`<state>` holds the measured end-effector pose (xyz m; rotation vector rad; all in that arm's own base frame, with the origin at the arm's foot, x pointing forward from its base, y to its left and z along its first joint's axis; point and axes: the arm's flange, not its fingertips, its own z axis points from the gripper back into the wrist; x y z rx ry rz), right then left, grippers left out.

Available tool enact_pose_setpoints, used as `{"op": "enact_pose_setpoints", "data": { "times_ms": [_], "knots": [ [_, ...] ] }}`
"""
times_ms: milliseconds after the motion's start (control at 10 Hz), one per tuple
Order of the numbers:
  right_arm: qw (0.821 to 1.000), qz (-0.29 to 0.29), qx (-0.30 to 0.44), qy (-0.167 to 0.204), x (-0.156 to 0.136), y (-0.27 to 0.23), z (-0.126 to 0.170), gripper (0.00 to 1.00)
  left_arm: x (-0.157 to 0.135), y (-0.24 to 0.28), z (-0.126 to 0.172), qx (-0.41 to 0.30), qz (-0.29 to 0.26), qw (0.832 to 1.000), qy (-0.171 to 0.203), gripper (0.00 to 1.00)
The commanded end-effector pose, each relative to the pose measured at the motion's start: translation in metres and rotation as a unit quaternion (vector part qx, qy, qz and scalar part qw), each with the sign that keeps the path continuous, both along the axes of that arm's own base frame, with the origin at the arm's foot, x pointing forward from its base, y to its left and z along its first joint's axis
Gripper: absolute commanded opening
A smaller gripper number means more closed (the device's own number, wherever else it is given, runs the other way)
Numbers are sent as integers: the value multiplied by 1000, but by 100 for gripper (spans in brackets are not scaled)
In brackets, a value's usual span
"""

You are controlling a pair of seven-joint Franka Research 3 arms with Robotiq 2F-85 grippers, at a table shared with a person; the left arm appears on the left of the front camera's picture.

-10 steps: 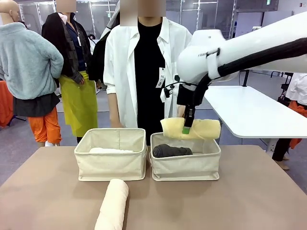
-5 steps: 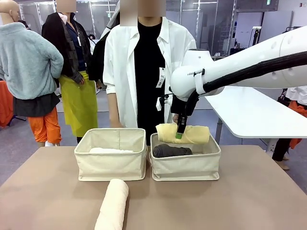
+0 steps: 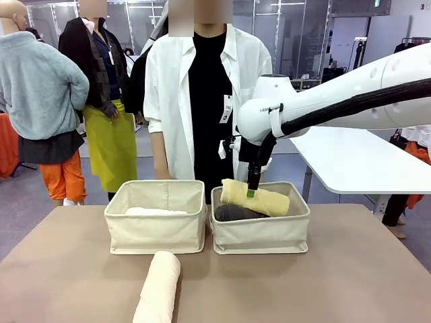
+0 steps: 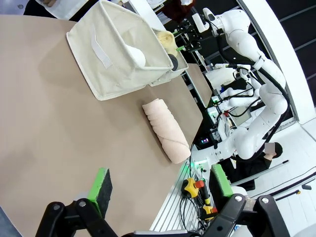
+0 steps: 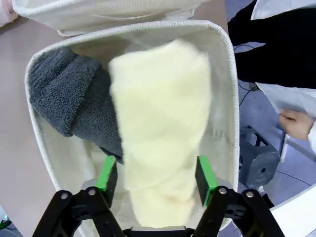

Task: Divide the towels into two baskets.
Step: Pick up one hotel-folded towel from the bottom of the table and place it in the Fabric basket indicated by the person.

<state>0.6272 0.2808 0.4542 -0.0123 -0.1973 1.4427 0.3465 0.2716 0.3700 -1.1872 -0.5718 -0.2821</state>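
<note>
**Yellow towel settling into the right basket**

The right claw point(image 3: 250, 192) hangs over the right basket point(image 3: 262, 235), which sits mid-tabletop toward the far edge, touching or almost touching the left basket point(image 3: 155, 232). Its pads stand apart on either side of the yellow towel point(image 3: 268, 200), close to the roll but apparently no longer pinching it. The roll lies tilted in the basket, 1 end resting on the grey towel point(image 3: 232, 214). The claw sits roughly over the roll's middle, not that raised end.

The left basket holds a white towel point(image 3: 151, 211). The cream towel point(image 3: 158, 286) lies on the tabletop point(image 3: 350, 269) at the near edge, left of centre, well clear of both claws. The left claw point(image 4: 160, 185) hovers over bare tabletop with its pads wide apart and nothing between them.

These rolls look light, soft and squashy, and not slippery. They sag if held at 1 end and could unroll, so the cream roll is best gripped across its middle, squeezing well into the pile.
</note>
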Motion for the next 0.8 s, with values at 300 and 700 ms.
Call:
{"op": "enact_pose_setpoints", "data": {
  "times_ms": [300, 700],
  "knots": [
    [998, -45, -18, -37, -47, -33, 10, 100, -6, -1, 2, 4, -1, 1000, -3, 100],
    [1000, -4, 0, -5, -3, -4, 5, 100, -6, -1, 2, 4, -1, 1000, -3, 100]
  ]
}}
